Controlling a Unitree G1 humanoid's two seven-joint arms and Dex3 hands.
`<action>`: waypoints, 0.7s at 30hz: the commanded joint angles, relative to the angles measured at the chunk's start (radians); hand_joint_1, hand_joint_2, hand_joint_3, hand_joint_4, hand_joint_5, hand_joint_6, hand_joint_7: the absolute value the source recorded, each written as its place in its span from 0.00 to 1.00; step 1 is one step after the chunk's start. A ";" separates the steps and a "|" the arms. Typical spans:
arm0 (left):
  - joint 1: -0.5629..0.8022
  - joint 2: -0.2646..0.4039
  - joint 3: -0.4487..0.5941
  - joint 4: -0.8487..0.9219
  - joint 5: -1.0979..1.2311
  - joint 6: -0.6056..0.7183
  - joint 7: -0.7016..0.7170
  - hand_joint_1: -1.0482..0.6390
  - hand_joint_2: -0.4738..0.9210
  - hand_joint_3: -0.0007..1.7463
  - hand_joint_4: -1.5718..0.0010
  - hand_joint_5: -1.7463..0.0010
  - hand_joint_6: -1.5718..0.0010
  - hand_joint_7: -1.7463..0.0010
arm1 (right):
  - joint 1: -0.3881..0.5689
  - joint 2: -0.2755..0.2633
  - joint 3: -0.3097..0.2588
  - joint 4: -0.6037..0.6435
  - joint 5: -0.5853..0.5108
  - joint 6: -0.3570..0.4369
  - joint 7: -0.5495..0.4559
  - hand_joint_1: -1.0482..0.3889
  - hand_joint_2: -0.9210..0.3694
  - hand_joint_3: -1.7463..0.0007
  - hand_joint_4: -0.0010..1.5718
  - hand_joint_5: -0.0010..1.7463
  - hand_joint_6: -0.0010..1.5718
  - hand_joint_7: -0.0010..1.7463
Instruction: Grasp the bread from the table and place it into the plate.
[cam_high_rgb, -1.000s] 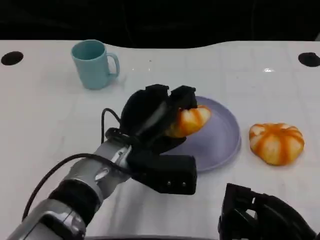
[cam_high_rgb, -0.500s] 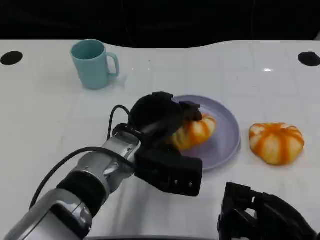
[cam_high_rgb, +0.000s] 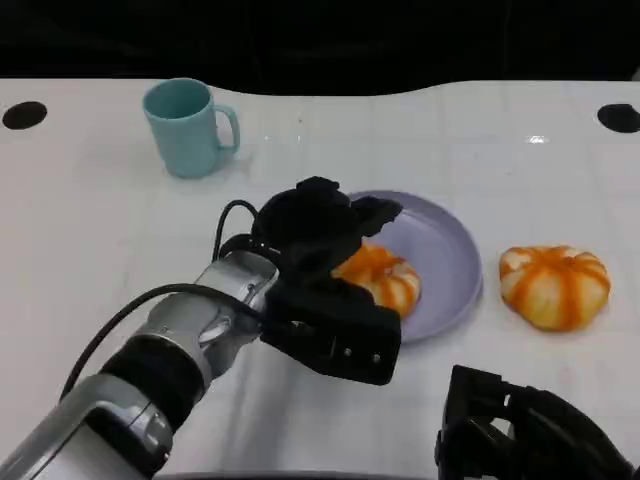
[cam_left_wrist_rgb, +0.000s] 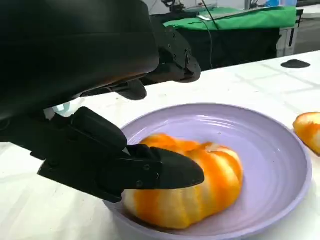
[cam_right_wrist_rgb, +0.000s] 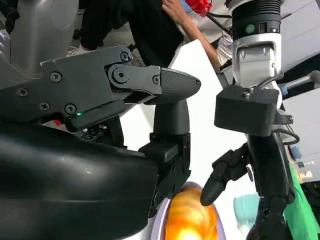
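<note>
An orange-and-white striped bread (cam_high_rgb: 385, 280) lies on the near-left part of the lilac plate (cam_high_rgb: 452, 250). My left hand (cam_high_rgb: 315, 230) hovers over the plate's left rim. In the left wrist view its upper fingers (cam_left_wrist_rgb: 170, 60) are lifted clear of the bread (cam_left_wrist_rgb: 200, 185), while the lower finger (cam_left_wrist_rgb: 165, 170) still touches the bread's side. The plate (cam_left_wrist_rgb: 272, 145) is bare on its far side. My right hand (cam_high_rgb: 530, 435) hovers at the table's near right edge, fingers closed, holding nothing.
A second striped bread (cam_high_rgb: 555, 285) sits on the table right of the plate. A teal mug (cam_high_rgb: 188, 127) stands at the back left. The right wrist view shows a person (cam_right_wrist_rgb: 145, 25) beyond the table and my left forearm (cam_right_wrist_rgb: 260, 125).
The left hand lowered the bread onto the plate and its upper fingers lifted off it. The right hand has stayed put.
</note>
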 joint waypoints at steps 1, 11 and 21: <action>0.030 0.042 -0.002 -0.041 0.000 -0.005 -0.005 0.12 1.00 0.28 0.94 0.70 0.85 0.99 | 0.002 -0.009 -0.006 0.007 0.003 -0.011 0.004 0.36 0.00 0.73 0.40 1.00 0.26 1.00; 0.163 0.133 0.052 -0.249 -0.060 -0.022 -0.059 0.12 1.00 0.27 0.87 0.66 0.85 0.99 | -0.001 -0.012 -0.010 0.000 0.008 0.005 -0.002 0.36 0.00 0.74 0.39 1.00 0.25 0.99; 0.365 0.241 0.158 -0.559 -0.163 -0.022 -0.193 0.13 1.00 0.26 0.85 0.67 0.84 0.99 | 0.006 -0.010 -0.006 -0.005 0.002 -0.008 -0.003 0.36 0.00 0.73 0.39 1.00 0.26 1.00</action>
